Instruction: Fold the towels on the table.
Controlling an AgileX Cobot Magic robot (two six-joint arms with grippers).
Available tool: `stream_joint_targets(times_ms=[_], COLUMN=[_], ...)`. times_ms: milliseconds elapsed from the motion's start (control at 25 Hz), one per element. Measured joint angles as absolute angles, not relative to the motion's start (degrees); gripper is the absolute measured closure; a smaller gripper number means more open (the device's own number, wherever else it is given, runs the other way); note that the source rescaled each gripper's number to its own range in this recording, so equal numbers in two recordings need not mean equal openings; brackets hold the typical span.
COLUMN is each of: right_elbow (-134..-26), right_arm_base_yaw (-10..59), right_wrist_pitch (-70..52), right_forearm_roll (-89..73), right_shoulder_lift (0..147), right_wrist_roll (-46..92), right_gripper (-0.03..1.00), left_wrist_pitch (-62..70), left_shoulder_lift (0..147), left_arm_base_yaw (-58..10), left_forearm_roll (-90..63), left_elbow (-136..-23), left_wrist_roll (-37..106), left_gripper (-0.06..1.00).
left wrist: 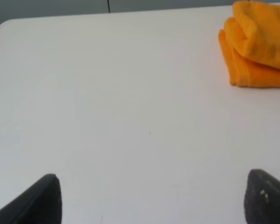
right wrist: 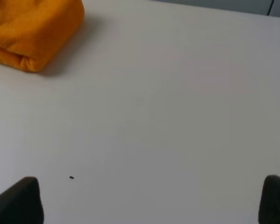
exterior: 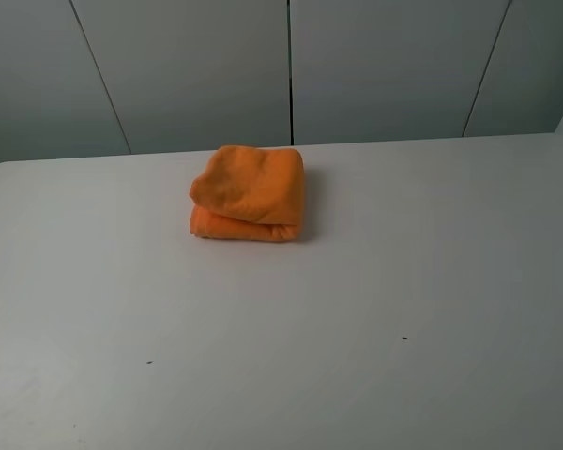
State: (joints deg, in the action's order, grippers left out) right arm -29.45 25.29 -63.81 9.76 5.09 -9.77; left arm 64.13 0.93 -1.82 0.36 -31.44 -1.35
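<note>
The orange towel [exterior: 250, 193] lies folded in a thick, compact bundle on the white table [exterior: 375, 281], near the far middle. Its white label is hidden. It also shows in the left wrist view [left wrist: 256, 46] and the right wrist view [right wrist: 30, 30]. Neither gripper shows in the exterior high view. My left gripper [left wrist: 154, 198] is open and empty, with only its dark fingertips [left wrist: 42, 198] visible, well away from the towel. My right gripper [right wrist: 151, 200] is open and empty, its fingertips [right wrist: 18, 200] wide apart, also away from the towel.
Grey wall panels [exterior: 291, 66] stand behind the table's far edge. Tiny dark specks [exterior: 403, 338] dot the tabletop. The table's left far corner [left wrist: 2, 28] shows in the left wrist view.
</note>
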Motion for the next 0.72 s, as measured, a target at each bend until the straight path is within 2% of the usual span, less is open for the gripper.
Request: stream_joint_targets(times_ms=[320,720], right_elbow=[-29.39,-29.39], right_arm_base_yaw=[25.29,25.29], right_wrist_pitch=[-63.09,-62.99], right_forearm_roll=[0.88,0.66], right_shoulder_lift=[0.54,-0.06], right_wrist_roll=[0.72,1.12], right_gripper=[-0.03,-0.03], left_wrist_pitch=[63.08,62.36], left_shoulder_lift=[0.0,0.0], left_arm_base_yaw=[-1.82,-1.82], left_forearm_roll=[0.0,0.0], left_elbow=[-29.95,-29.31], left_wrist_roll=[1.7,2.77], left_gripper=[-0.06,-0.06])
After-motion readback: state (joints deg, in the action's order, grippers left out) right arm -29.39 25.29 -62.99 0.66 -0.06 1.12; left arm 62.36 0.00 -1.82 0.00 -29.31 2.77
